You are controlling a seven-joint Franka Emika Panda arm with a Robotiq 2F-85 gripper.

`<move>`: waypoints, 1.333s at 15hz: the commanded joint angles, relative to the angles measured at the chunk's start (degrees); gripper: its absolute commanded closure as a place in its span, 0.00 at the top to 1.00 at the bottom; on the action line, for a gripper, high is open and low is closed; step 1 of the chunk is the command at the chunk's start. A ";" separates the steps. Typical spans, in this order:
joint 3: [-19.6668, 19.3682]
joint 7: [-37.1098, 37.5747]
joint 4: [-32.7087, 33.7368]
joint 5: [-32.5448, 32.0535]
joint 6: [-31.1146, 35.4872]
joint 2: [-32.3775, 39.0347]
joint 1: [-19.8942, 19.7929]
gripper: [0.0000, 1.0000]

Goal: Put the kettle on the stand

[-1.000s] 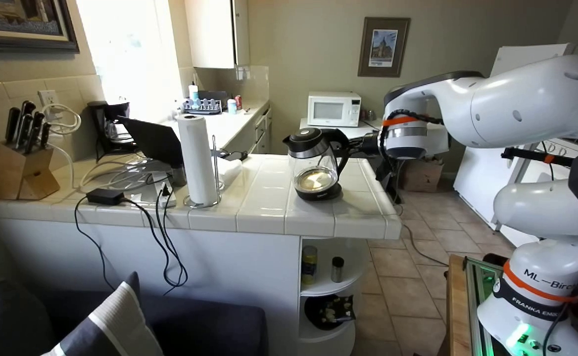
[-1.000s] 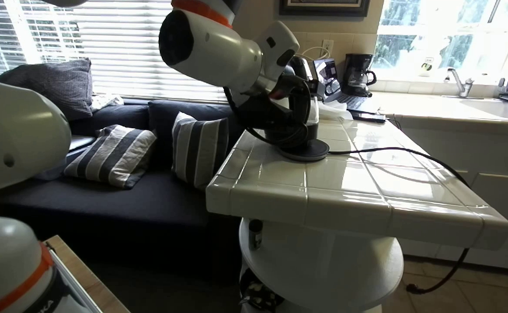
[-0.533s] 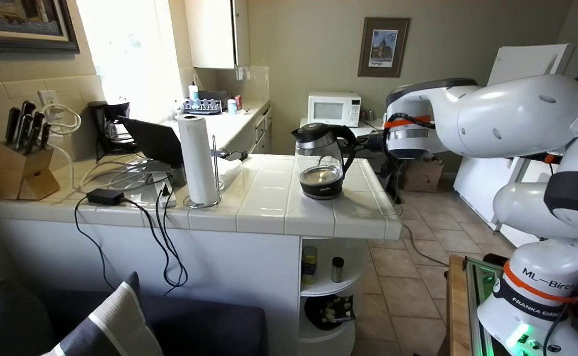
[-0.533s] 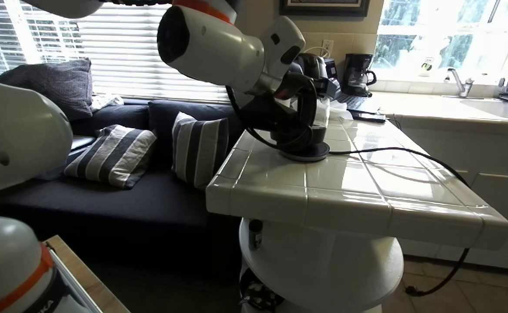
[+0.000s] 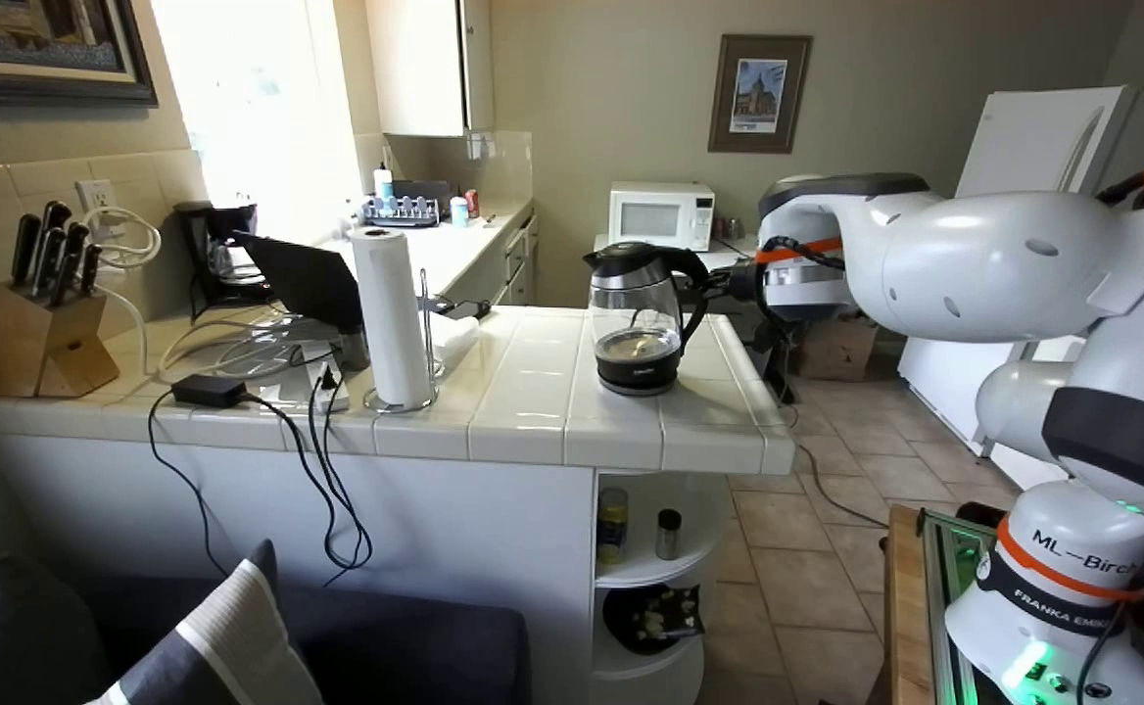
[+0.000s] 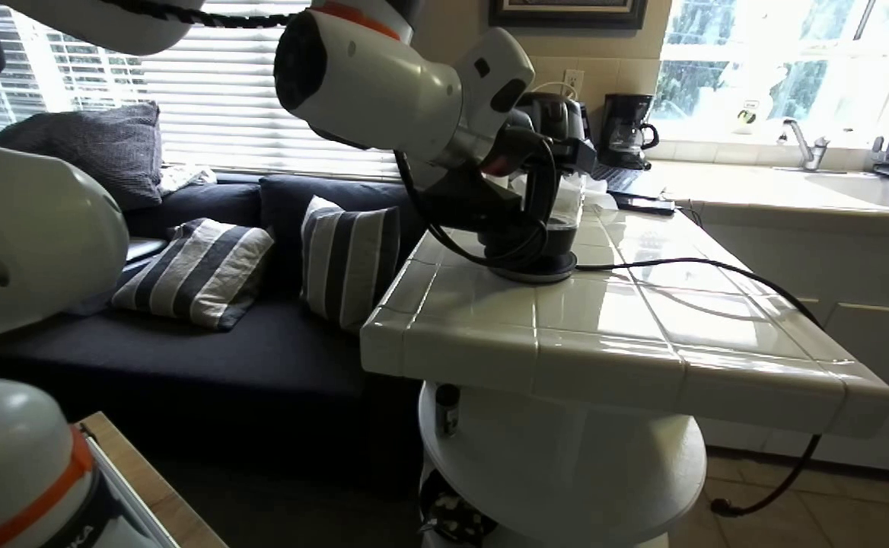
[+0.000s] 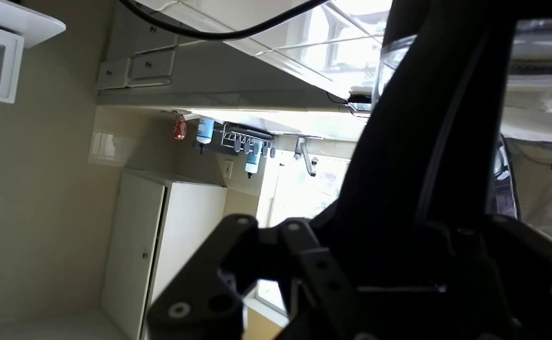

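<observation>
The kettle [image 5: 636, 318] stands upright on the stand [image 5: 638, 389], whose thin rim shows under the dark bottom band. In an exterior view the stand [image 6: 542, 275] lies flat on the tiled counter, with the kettle [image 6: 569, 199] above it, partly hidden by the wrist. The kettle's bottom looks lined up with the stand; the small raised centre is hidden. My gripper [image 5: 717, 284] is shut on the kettle's black handle, on the side towards the arm. In the wrist view the dark handle [image 7: 413, 156] fills the space between the fingers.
A white paper-towel roll [image 5: 392, 318] stands left of the kettle on the counter [image 5: 518, 392]. A laptop [image 5: 303, 279], cables and a knife block [image 5: 53, 328] are farther left. A black cord [image 6: 688, 260] runs from the stand across the counter and over its edge.
One second ago the kettle was tilted with its bottom swung up off the stand. It has since come upright and shifted right over the stand. The arm's elbow has lowered.
</observation>
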 commanded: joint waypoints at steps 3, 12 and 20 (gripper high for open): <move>2.50 3.29 -1.17 0.68 0.75 -5.37 -0.94 0.00; 4.15 3.61 -1.88 0.68 1.91 -8.43 -0.72 0.00; 5.78 1.54 -3.58 0.54 1.34 -12.37 0.32 0.00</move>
